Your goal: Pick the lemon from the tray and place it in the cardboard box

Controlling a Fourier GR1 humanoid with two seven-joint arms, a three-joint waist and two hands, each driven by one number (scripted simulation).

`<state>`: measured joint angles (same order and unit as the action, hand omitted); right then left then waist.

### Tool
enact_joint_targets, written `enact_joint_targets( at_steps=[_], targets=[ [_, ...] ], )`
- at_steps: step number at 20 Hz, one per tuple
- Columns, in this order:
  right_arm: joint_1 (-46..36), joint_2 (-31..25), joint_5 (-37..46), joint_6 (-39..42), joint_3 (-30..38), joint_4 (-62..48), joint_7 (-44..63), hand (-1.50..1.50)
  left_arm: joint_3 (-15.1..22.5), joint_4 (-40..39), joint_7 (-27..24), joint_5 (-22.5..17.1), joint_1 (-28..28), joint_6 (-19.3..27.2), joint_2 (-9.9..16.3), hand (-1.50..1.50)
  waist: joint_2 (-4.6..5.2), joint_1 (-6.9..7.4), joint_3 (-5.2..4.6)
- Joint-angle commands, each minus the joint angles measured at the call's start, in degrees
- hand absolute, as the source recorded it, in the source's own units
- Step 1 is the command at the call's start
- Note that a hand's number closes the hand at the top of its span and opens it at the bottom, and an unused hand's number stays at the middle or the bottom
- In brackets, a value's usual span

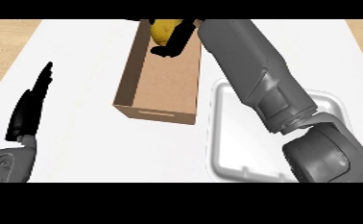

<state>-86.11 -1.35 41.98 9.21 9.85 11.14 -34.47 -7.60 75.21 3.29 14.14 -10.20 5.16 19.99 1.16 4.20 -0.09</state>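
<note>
Lemon: clamped in right robot hand above cardboard box far end; early release risks striking the far wall and rolling onto tabletop; left robot hand open, idle.

No readable text, label, brand or number shows anywhere.

My right forearm is a long, smooth grey shell with a soft sheen, made of broad angular panels that meet at visible seams. Lower down it joins a rounder, darker grey housing through a narrow collar. My right robot hand is matt black with slim fingers. My left robot hand is black too, slender and tapering, set on a grey wrist casing with small round fittings.
</note>
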Motion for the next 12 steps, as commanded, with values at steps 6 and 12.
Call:
enact_joint_targets(
  at_steps=[6,12],
  targets=[
    [-1.55,1.33,0.34,-7.50,-4.16,-5.52,3.92,1.50,0.99,-0.36,1.74,0.94,-4.64,-1.08,0.50,0.00,1.11,3.09,-0.08],
    [-2.71,1.35,-3.66,-3.95,-2.10,-10.66,11.56,-1.50,1.95,-3.13,-0.79,1.02,-5.33,-0.97,-1.38,0.00,1.28,4.60,-0.17]
  ],
)
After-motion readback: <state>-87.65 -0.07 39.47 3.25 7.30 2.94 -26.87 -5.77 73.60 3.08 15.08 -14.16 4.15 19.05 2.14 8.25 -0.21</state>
